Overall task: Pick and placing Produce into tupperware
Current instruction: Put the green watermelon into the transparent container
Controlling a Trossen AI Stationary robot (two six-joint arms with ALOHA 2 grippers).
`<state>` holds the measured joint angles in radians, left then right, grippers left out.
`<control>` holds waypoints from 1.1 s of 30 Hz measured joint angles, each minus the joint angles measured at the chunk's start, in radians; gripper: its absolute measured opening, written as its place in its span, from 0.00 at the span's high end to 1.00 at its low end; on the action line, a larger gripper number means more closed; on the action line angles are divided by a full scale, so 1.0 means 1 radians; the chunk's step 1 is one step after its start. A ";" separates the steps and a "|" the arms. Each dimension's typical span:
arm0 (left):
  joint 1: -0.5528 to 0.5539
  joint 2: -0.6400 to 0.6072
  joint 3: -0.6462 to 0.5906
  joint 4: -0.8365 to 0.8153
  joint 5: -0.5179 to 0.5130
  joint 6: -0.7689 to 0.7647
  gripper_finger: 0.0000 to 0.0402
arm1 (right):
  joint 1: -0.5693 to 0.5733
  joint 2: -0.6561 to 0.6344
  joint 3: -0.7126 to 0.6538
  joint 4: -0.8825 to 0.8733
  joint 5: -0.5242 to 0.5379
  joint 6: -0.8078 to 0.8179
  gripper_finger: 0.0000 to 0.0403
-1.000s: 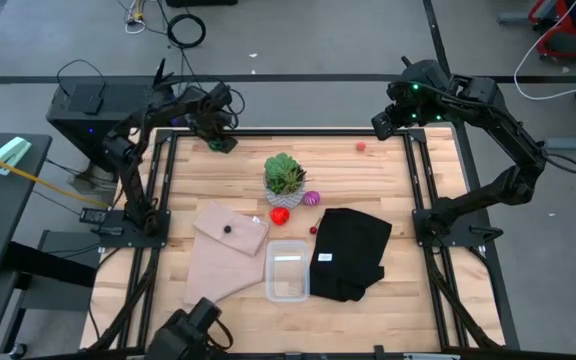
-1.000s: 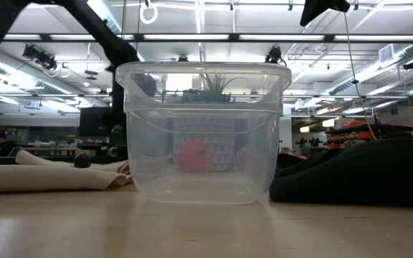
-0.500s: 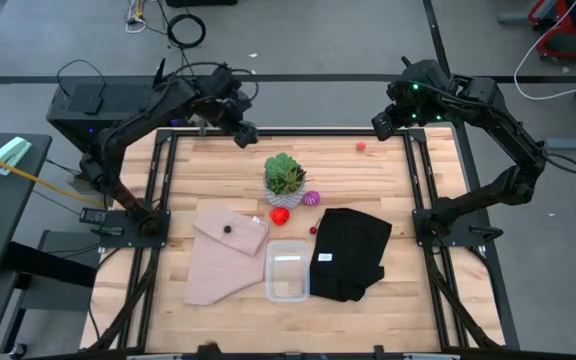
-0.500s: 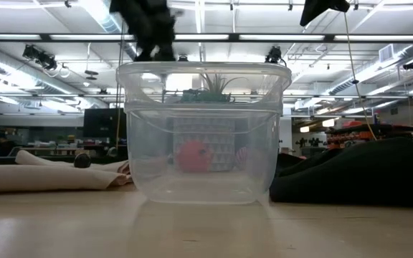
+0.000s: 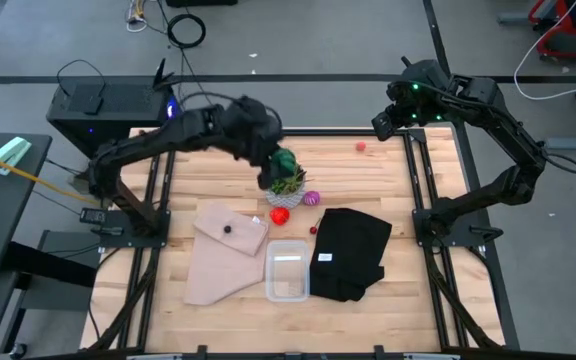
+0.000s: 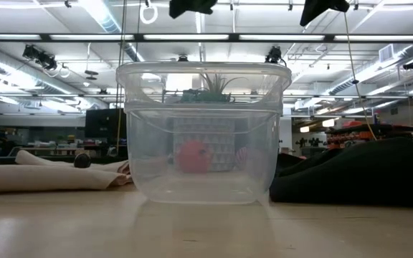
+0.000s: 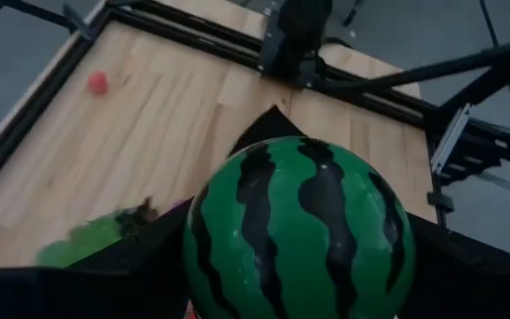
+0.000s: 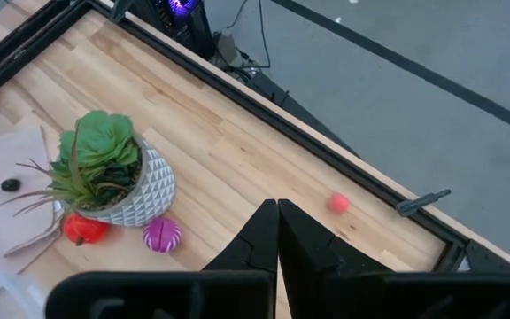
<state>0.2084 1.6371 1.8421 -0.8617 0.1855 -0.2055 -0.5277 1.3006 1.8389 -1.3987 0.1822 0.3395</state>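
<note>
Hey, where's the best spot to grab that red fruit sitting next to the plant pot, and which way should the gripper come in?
Probably across the middle of the red fruit, coming straight down. It sits low on the table against the white pot, with plant leaves reaching over it, so set the fingers along the pot's wall, not toward it.

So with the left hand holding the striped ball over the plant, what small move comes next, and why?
Probably carry the ball on toward the tupperware: the left hand grips it above the plant, and the tupperware looks empty.
</note>
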 joint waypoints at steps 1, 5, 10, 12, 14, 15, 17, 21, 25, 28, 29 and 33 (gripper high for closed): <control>-0.016 0.009 -0.002 -0.007 -0.002 -0.015 0.26 | 0.000 0.000 0.000 0.000 0.000 -0.004 0.97; -0.099 0.057 -0.002 0.020 -0.005 -0.055 0.26 | -0.002 0.000 0.000 0.000 0.011 -0.024 0.97; -0.198 0.141 -0.002 0.083 -0.010 -0.124 0.26 | -0.002 0.000 0.000 0.000 0.015 -0.051 0.97; -0.236 0.172 -0.002 0.108 -0.031 -0.138 0.26 | -0.002 0.000 0.000 0.000 0.015 -0.082 0.97; -0.270 0.205 -0.002 0.107 -0.061 -0.169 0.26 | -0.002 0.000 0.000 -0.003 0.015 -0.111 0.97; -0.285 0.219 -0.002 0.104 -0.068 -0.184 0.26 | -0.002 0.000 0.000 -0.009 0.015 -0.128 0.97; -0.309 0.249 -0.002 0.101 -0.076 -0.230 0.26 | -0.002 0.000 0.000 -0.020 0.015 -0.157 0.97; -0.349 0.293 -0.002 0.096 -0.102 -0.324 0.26 | -0.002 0.000 0.000 -0.041 0.014 -0.186 0.97; -0.376 0.338 -0.001 0.079 -0.138 -0.431 0.26 | -0.002 0.000 0.000 -0.050 0.011 -0.209 0.97; -0.386 0.360 -0.002 0.049 -0.142 -0.529 0.26 | -0.002 0.000 0.000 -0.053 0.011 -0.213 0.97; -0.391 0.364 -0.002 0.039 -0.141 -0.556 0.26 | -0.002 0.000 0.000 -0.053 0.010 -0.215 0.97; -0.412 0.377 0.000 -0.002 -0.141 -0.660 0.26 | -0.002 0.000 0.000 -0.055 0.000 -0.222 0.97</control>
<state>-0.2039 2.0141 1.8420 -0.8635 0.0444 -0.8655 -0.5301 1.3006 1.8393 -1.4533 0.1821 0.1171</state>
